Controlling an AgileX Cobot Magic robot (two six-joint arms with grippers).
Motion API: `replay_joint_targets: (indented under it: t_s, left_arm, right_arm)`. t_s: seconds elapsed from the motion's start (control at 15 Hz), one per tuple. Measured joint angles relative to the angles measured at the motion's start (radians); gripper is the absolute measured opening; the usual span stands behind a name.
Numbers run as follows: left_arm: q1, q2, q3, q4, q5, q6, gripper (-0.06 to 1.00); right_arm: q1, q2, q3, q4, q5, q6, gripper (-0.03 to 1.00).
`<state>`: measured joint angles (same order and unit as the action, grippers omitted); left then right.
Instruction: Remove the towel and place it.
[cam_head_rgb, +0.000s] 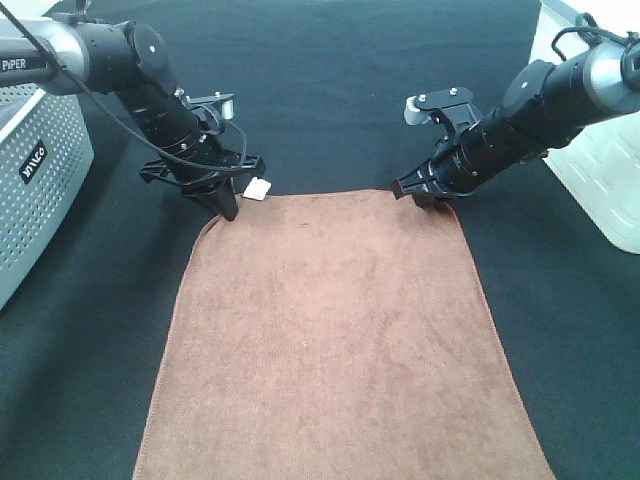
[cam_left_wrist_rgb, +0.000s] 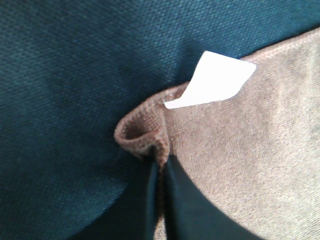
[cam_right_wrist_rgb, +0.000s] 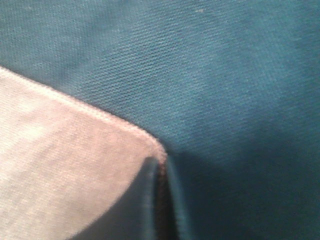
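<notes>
The brown towel (cam_head_rgb: 335, 335) lies flat on the black tablecloth, reaching from the table's middle to its front edge. Its small white tag (cam_head_rgb: 257, 188) sticks out at the far left corner. My left gripper (cam_head_rgb: 226, 209) is shut on that far left corner; in the left wrist view the corner (cam_left_wrist_rgb: 142, 135) is bunched between the dark fingers (cam_left_wrist_rgb: 187, 210), with the tag (cam_left_wrist_rgb: 215, 80) just beyond. My right gripper (cam_head_rgb: 436, 199) is shut on the far right corner; in the right wrist view the stitched edge (cam_right_wrist_rgb: 150, 145) is pinched between the fingers (cam_right_wrist_rgb: 137, 205).
A white perforated basket (cam_head_rgb: 35, 165) stands at the left edge. A white container (cam_head_rgb: 600, 150) stands at the right edge. The black tablecloth (cam_head_rgb: 330, 80) covers the table behind the towel.
</notes>
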<state>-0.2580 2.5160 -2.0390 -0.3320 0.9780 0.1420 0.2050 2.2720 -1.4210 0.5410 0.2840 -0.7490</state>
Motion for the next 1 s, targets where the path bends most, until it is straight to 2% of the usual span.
replay_joint_targets:
  t_s: [0.4, 0.6, 0.87, 1.0]
  left_arm:
    - [-0.006, -0.002, -0.002, 0.053, -0.009, 0.0, 0.0]
    - [-0.006, 0.008, -0.107, 0.112, 0.014, 0.0, 0.0]
    - [-0.006, 0.008, -0.215, 0.151, 0.007, 0.0, 0.0]
    - [-0.006, 0.008, -0.244, 0.166, -0.056, 0.001, 0.0]
  right_arm:
    - [0.006, -0.018, 0.002, -0.048, -0.001, 0.0, 0.0]
    - [0.007, -0.033, -0.006, -0.054, -0.028, 0.0, 0.0]
    - [0.007, -0.033, -0.127, -0.054, -0.036, 0.0, 0.0]
    - [0.007, -0.033, -0.192, -0.055, -0.069, 0.0, 0.0]
